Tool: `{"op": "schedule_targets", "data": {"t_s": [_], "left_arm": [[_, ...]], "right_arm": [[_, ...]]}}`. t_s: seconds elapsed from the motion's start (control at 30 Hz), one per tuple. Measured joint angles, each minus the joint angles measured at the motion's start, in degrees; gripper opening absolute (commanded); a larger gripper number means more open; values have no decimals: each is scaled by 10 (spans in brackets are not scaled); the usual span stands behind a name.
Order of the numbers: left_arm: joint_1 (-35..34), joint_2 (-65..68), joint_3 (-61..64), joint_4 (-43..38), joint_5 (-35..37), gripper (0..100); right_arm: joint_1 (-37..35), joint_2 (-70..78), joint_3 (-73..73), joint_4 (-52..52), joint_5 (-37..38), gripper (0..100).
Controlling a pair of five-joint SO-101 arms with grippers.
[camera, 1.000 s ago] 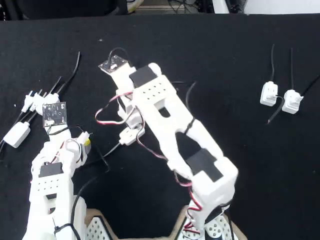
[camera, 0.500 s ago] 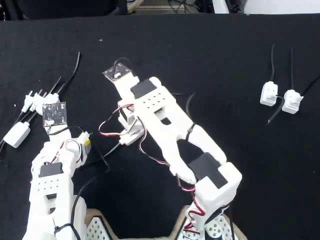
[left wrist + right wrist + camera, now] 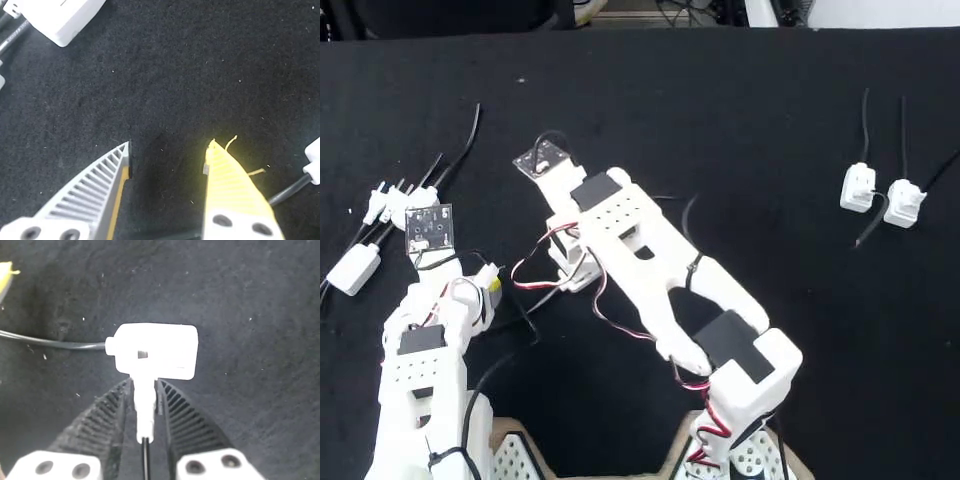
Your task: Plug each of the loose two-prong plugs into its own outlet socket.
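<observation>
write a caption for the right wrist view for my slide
Right gripper clamps a white plug set against a white outlet socket on the black table.

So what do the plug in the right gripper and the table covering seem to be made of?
The plug, clamped in the right gripper, looks like smooth white moulded plastic: even surface, rounded edges. The table covering seems black felt or cloth: fuzzy, matte, with lint specks clinging.
</observation>
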Motion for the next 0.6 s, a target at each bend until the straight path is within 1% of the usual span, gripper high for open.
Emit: {"op": "schedule_targets", "data": {"t_s": [0.17,0.6], "left_arm": [[0,0,0,0,0,242],[0,0,0,0,0,242]], "right_arm": [[-2,-12,0,33,0,10],[-13,-15,0,34,0,10]]}}
